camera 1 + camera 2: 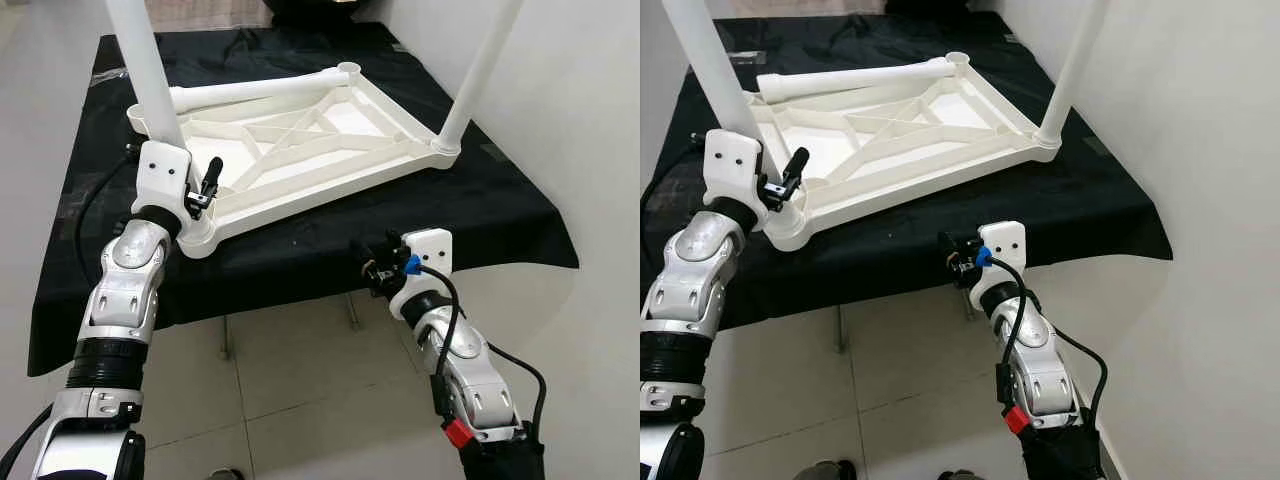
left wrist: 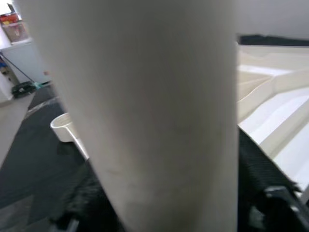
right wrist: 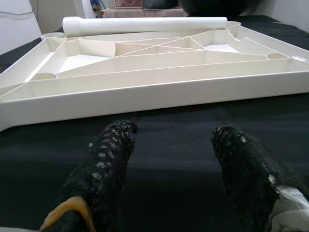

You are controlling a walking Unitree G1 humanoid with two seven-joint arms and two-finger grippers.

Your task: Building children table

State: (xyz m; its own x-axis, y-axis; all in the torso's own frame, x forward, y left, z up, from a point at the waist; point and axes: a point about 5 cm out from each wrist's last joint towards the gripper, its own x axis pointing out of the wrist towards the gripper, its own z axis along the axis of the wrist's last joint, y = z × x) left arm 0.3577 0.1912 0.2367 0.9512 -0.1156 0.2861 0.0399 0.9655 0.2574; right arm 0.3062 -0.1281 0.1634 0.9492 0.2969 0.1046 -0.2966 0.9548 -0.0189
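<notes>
Two upright white tube legs run out of frame above the ribbed, upturned tabletop on black cloth. Left gripper wraps the near-left leg, grip partly hidden. Right gripper hangs open and empty at the cloth's near edge; a loose leg lies across the far side.

**Camera layout: head stereo pair + two wrist cams**

Head pair: left & right eye views look forward and down from above onto the black-draped table; both share the upturned white tabletop, its upright legs and both arms, w/ slight sideways offset. Left wrist cam: very close to a white leg, blurred. Right wrist cam: low, near table level, facing along the black fingers toward the tabletop's near rim.
</notes>
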